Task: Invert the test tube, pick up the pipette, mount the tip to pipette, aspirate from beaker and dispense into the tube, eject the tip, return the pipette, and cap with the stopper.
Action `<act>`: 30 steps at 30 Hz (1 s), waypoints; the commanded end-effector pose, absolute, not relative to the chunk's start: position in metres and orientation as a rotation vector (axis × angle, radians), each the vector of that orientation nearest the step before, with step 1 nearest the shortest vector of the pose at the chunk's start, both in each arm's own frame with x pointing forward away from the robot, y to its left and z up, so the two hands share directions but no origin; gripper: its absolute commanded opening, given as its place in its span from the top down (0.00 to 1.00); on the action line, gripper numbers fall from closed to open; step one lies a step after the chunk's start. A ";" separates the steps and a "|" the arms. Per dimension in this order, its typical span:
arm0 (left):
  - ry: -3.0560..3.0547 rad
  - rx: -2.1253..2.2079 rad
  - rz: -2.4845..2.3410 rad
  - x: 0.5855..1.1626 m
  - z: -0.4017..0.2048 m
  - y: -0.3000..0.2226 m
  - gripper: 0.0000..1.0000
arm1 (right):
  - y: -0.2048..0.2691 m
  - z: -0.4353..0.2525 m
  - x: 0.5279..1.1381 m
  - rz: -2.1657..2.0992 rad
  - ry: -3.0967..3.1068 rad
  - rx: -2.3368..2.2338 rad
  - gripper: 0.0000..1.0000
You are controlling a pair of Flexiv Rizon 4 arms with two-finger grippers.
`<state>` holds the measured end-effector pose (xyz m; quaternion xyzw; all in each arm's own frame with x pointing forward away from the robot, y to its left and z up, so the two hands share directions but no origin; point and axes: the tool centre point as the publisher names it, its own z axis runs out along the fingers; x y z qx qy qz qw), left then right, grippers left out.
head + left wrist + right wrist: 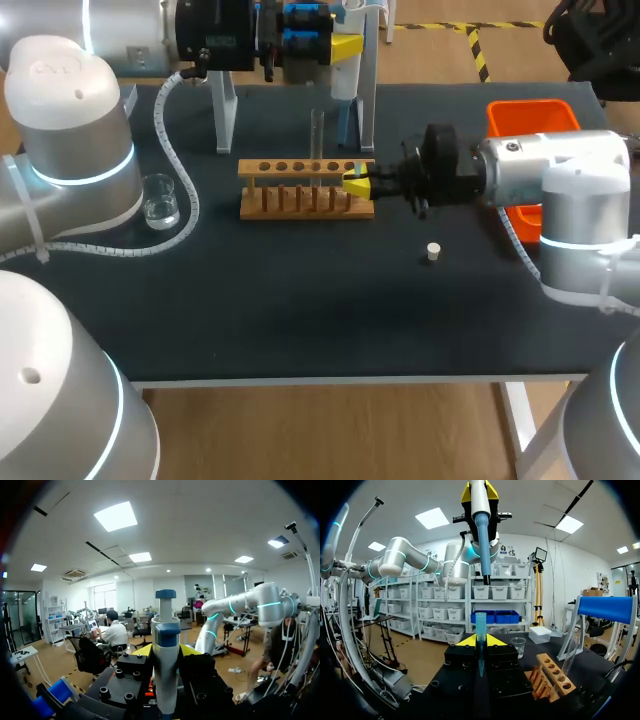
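Note:
My left gripper (340, 42) hangs high at the back of the table, shut on the white and blue pipette (345, 68), which points down. In the left wrist view the pipette (165, 650) stands between the yellow fingers (142, 651). My right gripper (356, 183) is at the right end of the wooden rack (305, 190), shut on a teal pipette tip (480, 622) held upright. The pipette's nozzle (484, 555) hangs higher than that tip and a little to its left, with a gap between them. A clear test tube (317, 135) stands in the rack. The beaker (160, 200) sits at the left, the white stopper (433, 252) in front of my right arm.
An orange bin (530, 118) stands at the back right, partly behind my right arm. The white pipette stand (226, 115) rises behind the rack. A coiled cable (175, 170) from my left arm lies beside the beaker.

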<state>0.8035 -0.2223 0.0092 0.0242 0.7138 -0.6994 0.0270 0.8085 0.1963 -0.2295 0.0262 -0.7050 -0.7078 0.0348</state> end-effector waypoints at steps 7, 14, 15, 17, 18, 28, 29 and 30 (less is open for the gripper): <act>2.201 0.073 -2.161 0.803 0.009 -0.222 1.00 | 0.208 -0.227 0.813 -2.176 -2.159 0.091 1.00; 2.201 0.073 -2.161 0.803 0.009 -0.222 1.00 | 0.209 -0.223 0.813 -2.171 -2.161 0.101 1.00; 2.201 0.073 -2.161 0.803 0.009 -0.222 1.00 | 0.210 -0.223 0.813 -2.170 -2.162 0.103 1.00; 2.201 0.073 -2.161 0.803 0.009 -0.222 1.00 | 0.211 -0.222 0.812 -2.168 -2.163 0.106 1.00; 2.201 0.073 -2.161 0.803 0.009 -0.222 1.00 | 0.212 -0.222 0.812 -2.167 -2.163 0.108 1.00; 2.201 0.073 -2.161 0.803 0.009 -0.222 1.00 | 0.214 -0.220 0.811 -2.164 -2.164 0.118 1.00; 2.201 0.073 -2.161 0.803 0.009 -0.222 1.00 | 0.214 -0.219 0.811 -2.164 -2.164 0.118 1.00; 2.201 0.073 -2.161 0.803 0.009 -0.222 1.00 | 0.214 -0.219 0.811 -2.165 -2.164 0.118 1.00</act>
